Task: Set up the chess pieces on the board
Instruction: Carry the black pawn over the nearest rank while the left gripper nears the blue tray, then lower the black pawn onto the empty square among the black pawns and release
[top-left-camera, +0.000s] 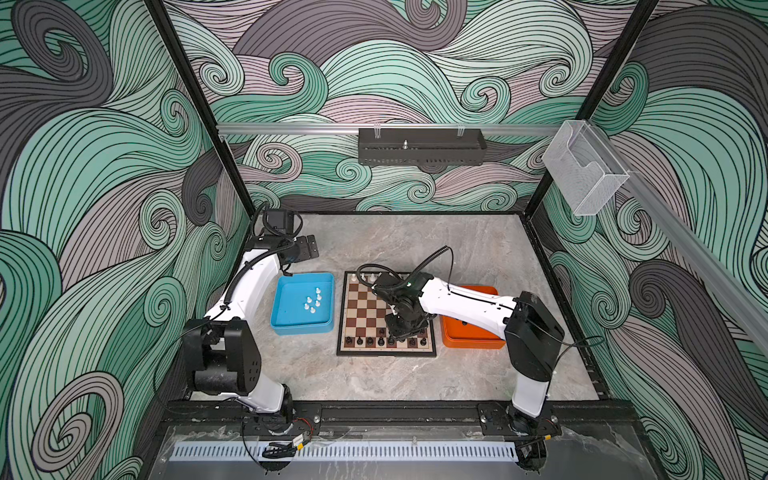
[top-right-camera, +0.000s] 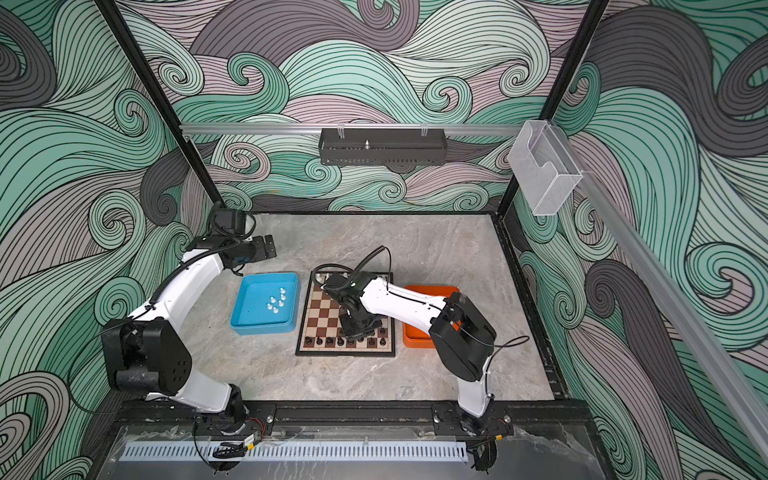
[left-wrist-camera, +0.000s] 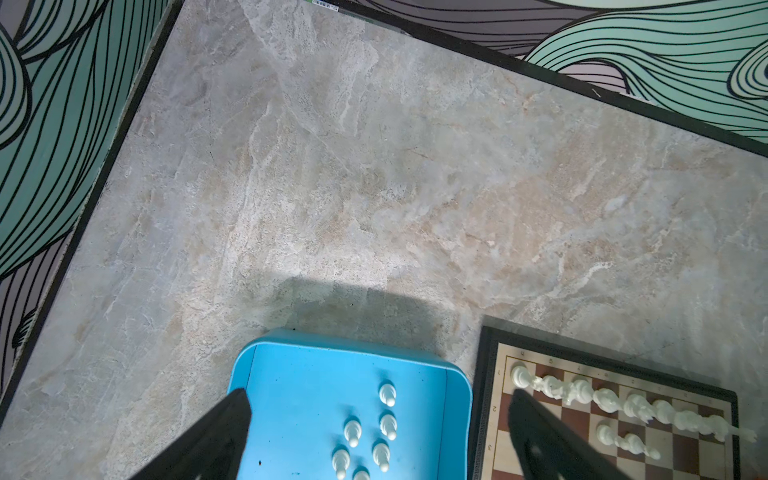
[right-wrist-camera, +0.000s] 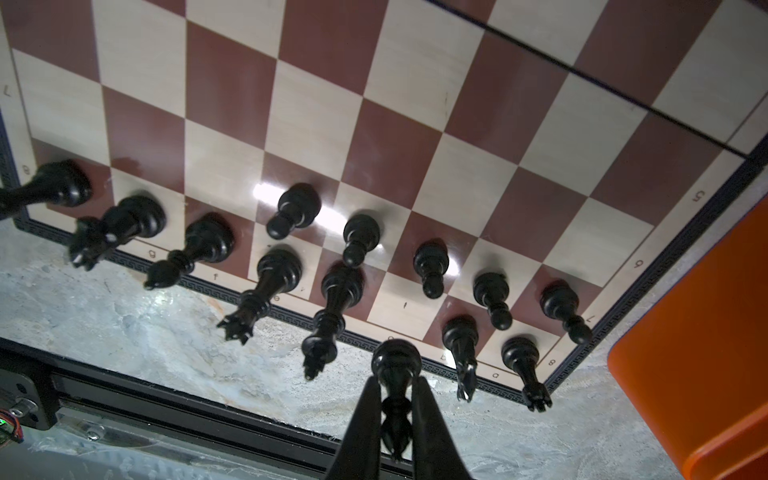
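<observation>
The right gripper (right-wrist-camera: 395, 384) had its two dark fingers (right-wrist-camera: 365, 415) closed on the slim stem of a black piece (right-wrist-camera: 397, 359). The piece's round base faced away from the camera, over the near edge of the board (right-wrist-camera: 415, 104); whether it touched the board could not be told. Seven taller black pieces (right-wrist-camera: 278, 270) stood along the nearest row, with a gap right of the middle, by the gripper. Five black pawns (right-wrist-camera: 361, 235) stood in the next row, toward the right. An orange tray (right-wrist-camera: 698, 332) lay just right of the board. Marbled tabletop (right-wrist-camera: 145, 324) and a black rail (right-wrist-camera: 166, 399) lay nearer.
</observation>
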